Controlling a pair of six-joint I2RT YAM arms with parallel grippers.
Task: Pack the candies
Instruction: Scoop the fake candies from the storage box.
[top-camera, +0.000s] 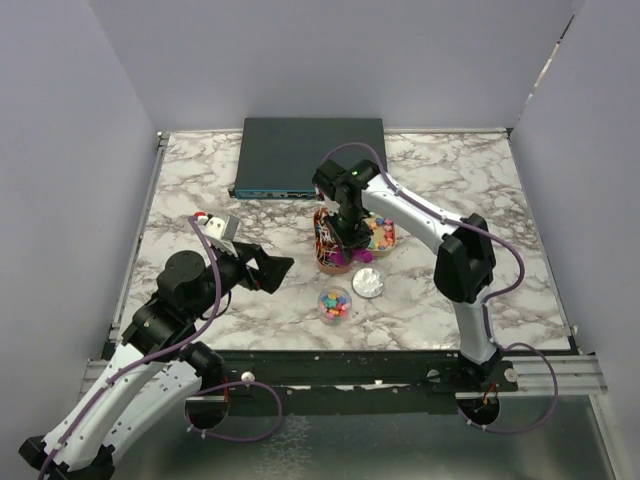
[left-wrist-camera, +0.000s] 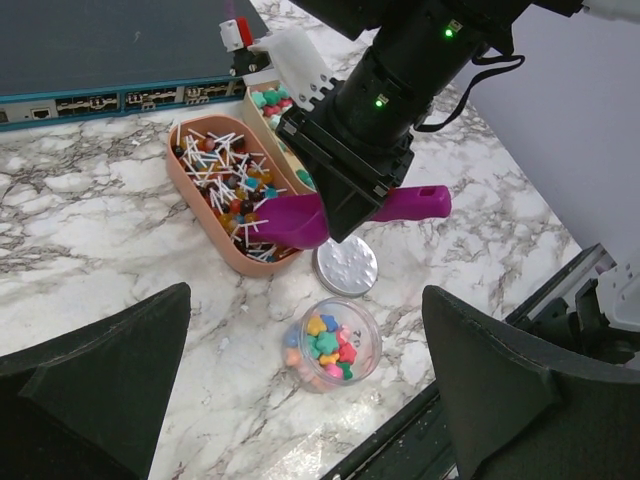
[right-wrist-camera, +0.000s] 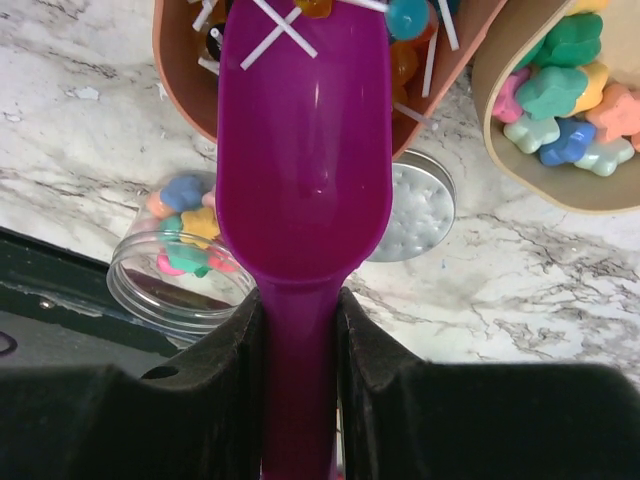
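My right gripper (right-wrist-camera: 300, 320) is shut on the handle of a purple scoop (right-wrist-camera: 305, 130). The scoop's front end reaches over the peach tray of lollipops (right-wrist-camera: 180, 60), and two crossed white sticks lie on it. Star-shaped candies (right-wrist-camera: 560, 90) in mixed colours fill a tan tray (right-wrist-camera: 545, 185) to the right. A clear open jar (left-wrist-camera: 330, 343) partly filled with the same candies stands near the table's front, with its silver lid (left-wrist-camera: 346, 266) beside it. My left gripper (left-wrist-camera: 306, 300) hangs open high and to the left of the jar, holding nothing.
A dark flat network box (top-camera: 308, 155) lies at the back of the marble table (top-camera: 200, 190). The two trays (top-camera: 328, 245) sit side by side under the right arm (top-camera: 420, 215). A black rail (top-camera: 350, 355) edges the table's front, close to the jar (top-camera: 334, 304).
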